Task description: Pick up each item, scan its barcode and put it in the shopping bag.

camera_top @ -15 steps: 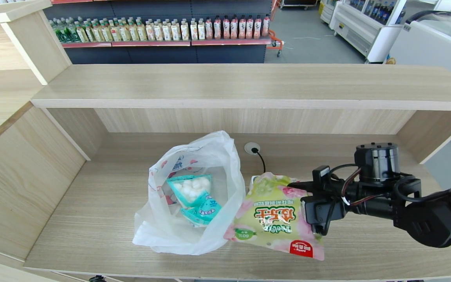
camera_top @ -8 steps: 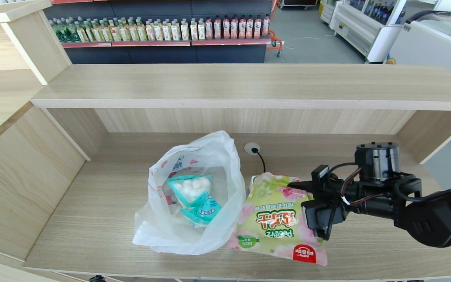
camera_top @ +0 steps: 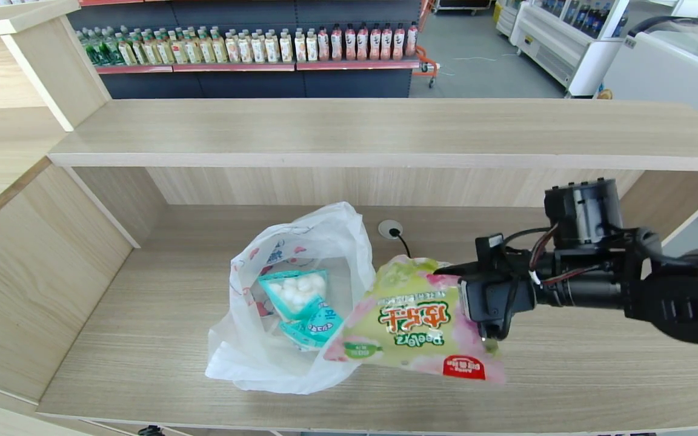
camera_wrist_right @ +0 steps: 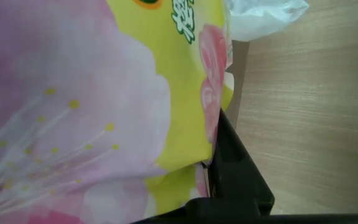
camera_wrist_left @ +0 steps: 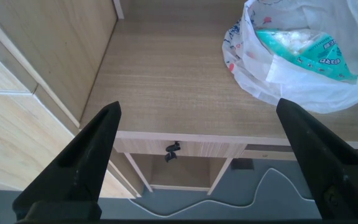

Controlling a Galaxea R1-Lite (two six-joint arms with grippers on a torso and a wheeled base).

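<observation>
**Item 1. Left gripper** [camera_wrist_left: 197,109]: fingers spread wide, nothing between them. It hangs off the counter's front edge, well to the left of the shopping bag.

**Item 2. Counter** [camera_top: 143,339]: pale wood surface under the shopping bag.

**Item 3. Shopping bag** [camera_top: 325,227] [camera_wrist_left: 253,84]: thin white plastic, mouth open and slumped. It serves as the landmark for all entries.

**Item 4. Teal packets** [camera_top: 297,300] [camera_wrist_left: 303,46]: two, lying inside the shopping bag, one overlapping the other.

**Item 5. Cable port** [camera_top: 390,229]: round, set in the counter just behind the bag's right side, with a black lead running from it.

**Item 6. Snack pouch** [camera_top: 412,321] [camera_wrist_right: 104,93]: green and pink, flat, held off the counter on the bag's right. Its left corner overlaps the bag's right wall, and it is not yet inside.

**Item 7. Right gripper** [camera_top: 481,306]: clamped on the pouch's right edge, reaching in from the right of the bag.

**Progress:** The two teal packets count as bagged. The pouch is the one item seen outside the bag, and it is being lifted off the counter. Whether its barcode has been read cannot be told. It has yet to be carried over the bag's mouth and released.

**Change:** A second ago the pouch hung lower and sat against the right side of the bag. The right arm has since risen and swung it farther leftward against the bag. The bag and packets are unmoved.
</observation>
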